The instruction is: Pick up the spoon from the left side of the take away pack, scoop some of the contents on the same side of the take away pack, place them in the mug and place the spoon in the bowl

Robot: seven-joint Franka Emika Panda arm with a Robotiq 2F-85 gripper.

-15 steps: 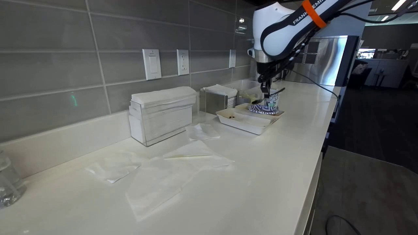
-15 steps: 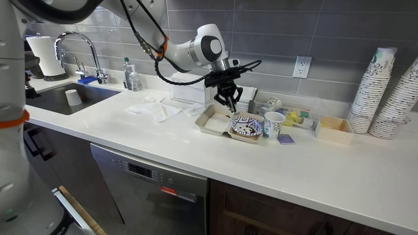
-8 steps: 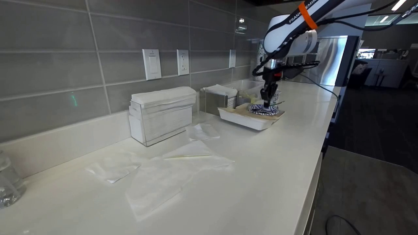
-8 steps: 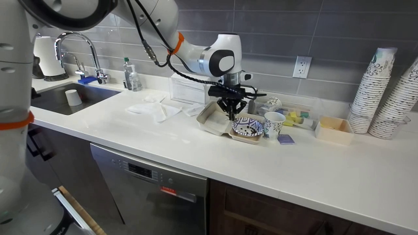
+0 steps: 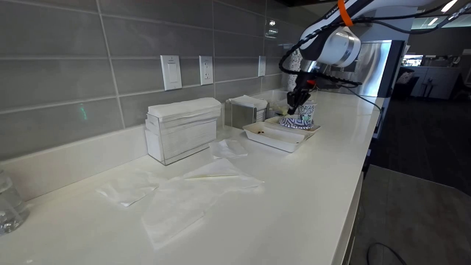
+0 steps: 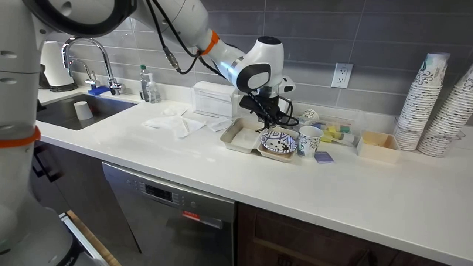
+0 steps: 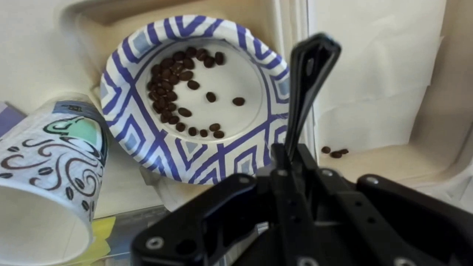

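The take away pack (image 6: 236,148) lies open on the counter with two compartments. It also shows in an exterior view (image 5: 272,142). A blue-and-white patterned bowl (image 7: 123,94) with coffee beans (image 7: 162,90) sits in one compartment. A few beans (image 7: 335,153) lie in the other compartment, by a paper sheet. The mug (image 6: 309,143), a white patterned cup, stands beside the bowl's side of the pack. My gripper (image 7: 291,153) is shut on a black spoon (image 7: 312,61), which points up the wrist view at the bowl's rim, near the divider. The spoon is hard to make out in both exterior views.
Napkin holders (image 5: 184,129) and loose napkins (image 5: 220,184) lie beside the pack. A clear bin with packets (image 6: 338,129), a cream box (image 6: 380,150), stacked cups (image 6: 417,111) and a purple packet (image 6: 323,157) are beyond the mug. The backsplash wall stands behind.
My gripper first came down at the bowl while the pack's beanless-looking side tipped up. Now it is tilted, and the pack lies flat again. The spoon stays held.
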